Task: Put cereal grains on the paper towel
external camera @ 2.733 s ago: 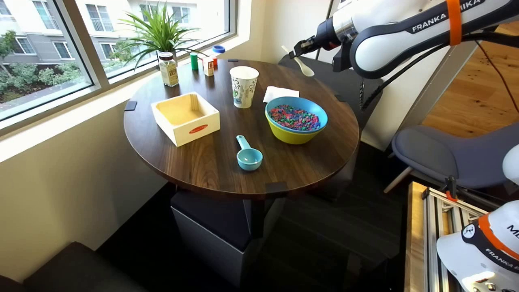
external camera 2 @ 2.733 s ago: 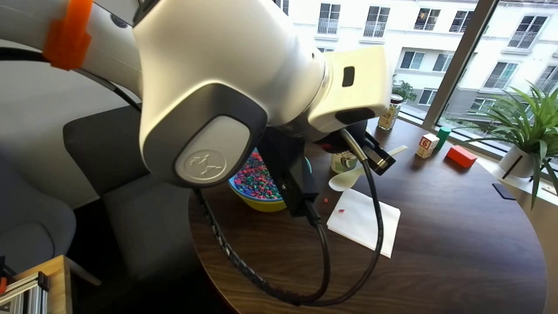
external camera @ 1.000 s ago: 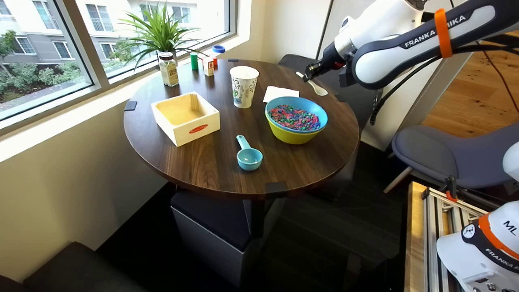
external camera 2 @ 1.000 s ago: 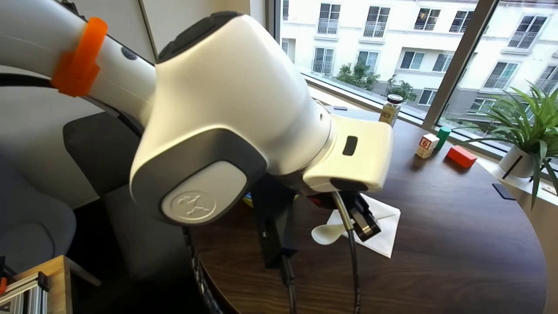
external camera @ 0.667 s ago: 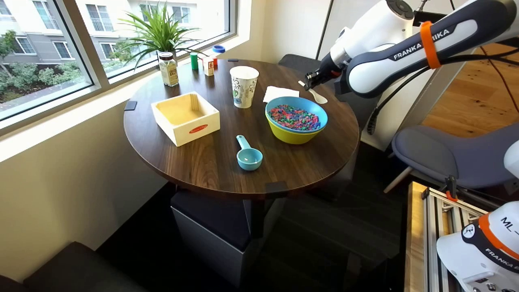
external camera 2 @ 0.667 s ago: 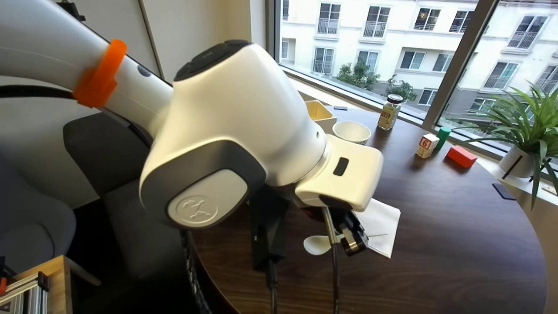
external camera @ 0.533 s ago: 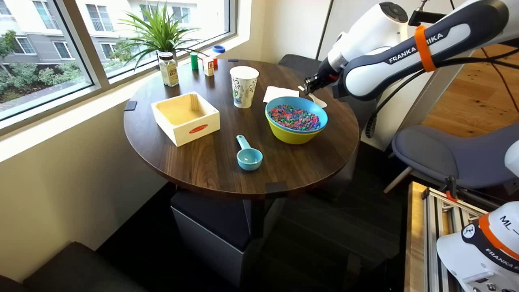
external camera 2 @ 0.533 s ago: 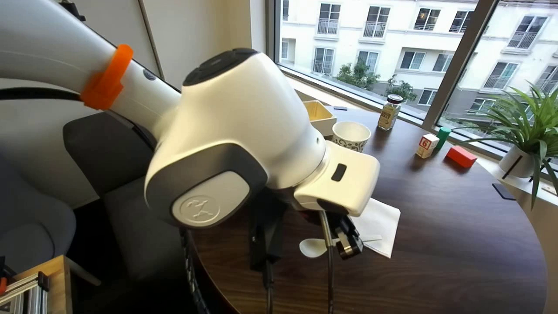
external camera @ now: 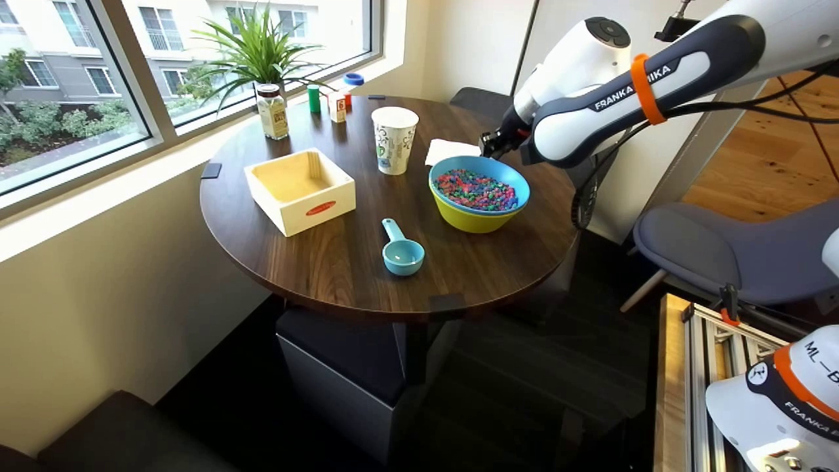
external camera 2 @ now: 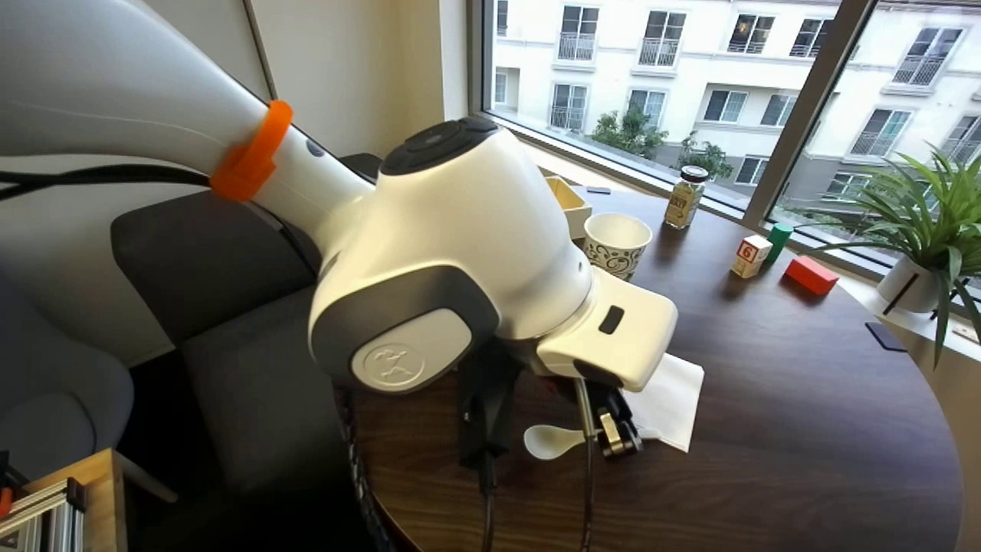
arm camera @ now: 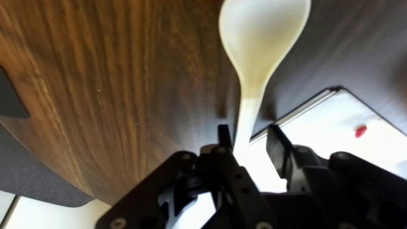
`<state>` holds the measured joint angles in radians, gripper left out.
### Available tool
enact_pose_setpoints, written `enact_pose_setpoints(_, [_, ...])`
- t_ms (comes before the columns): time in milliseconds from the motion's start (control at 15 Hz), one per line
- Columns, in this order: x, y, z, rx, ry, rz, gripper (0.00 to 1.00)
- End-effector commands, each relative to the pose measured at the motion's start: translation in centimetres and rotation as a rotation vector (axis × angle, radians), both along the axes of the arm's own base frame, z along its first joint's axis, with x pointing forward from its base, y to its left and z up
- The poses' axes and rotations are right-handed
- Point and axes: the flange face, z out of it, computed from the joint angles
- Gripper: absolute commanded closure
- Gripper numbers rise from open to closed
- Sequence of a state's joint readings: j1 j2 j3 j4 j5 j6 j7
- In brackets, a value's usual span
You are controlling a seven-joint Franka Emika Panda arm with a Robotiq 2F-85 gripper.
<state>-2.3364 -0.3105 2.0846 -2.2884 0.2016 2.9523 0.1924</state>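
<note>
- The cereal grains (external camera: pixel 473 191) sit heaped in a blue bowl (external camera: pixel 506 172), nested in a yellow-green bowl (external camera: pixel 475 221) on the round wooden bench (external camera: pixel 354 262).
- Near the bowls I can see the folded paper towel (external camera 2: pixel 673 399), a red grain (arm camera: pixel 360 131) on top of it.
- The tool (arm camera: pixel 248 131) hangs at the towel's edge, its fingers (arm camera: pixel 224 135) spread to either side of the handle of a cream spoon (arm camera: pixel 260 35).
- That spoon's bowl end is over the bench; its handle reaches across the towel's edge.

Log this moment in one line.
gripper: open around spoon handle; paper towel: red grain on it; cereal grains: heaped in blue bowl
</note>
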Motion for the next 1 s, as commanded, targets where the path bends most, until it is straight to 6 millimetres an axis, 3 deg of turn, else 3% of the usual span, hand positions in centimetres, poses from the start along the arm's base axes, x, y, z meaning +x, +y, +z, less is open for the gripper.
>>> enact_pose_setpoints(0, [2.1,-0.3,0.3,-0.002,-0.016,-0.035,0.32])
enact_pose_setpoints(267, [3.3,-0.8,2.2,-0.013,-0.027,-0.047,0.03])
enact_pose_setpoints(333, [3.5,-0.8,2.6,-0.012,-0.024,-0.057,0.00])
enact_pose_setpoints(600, [3.9,-1.1,4.0,0.002,0.045,-0.116,0.00])
enact_pose_setpoints(933, [3.6,0.0,6.9,-0.001,0.084,-0.144,0.00])
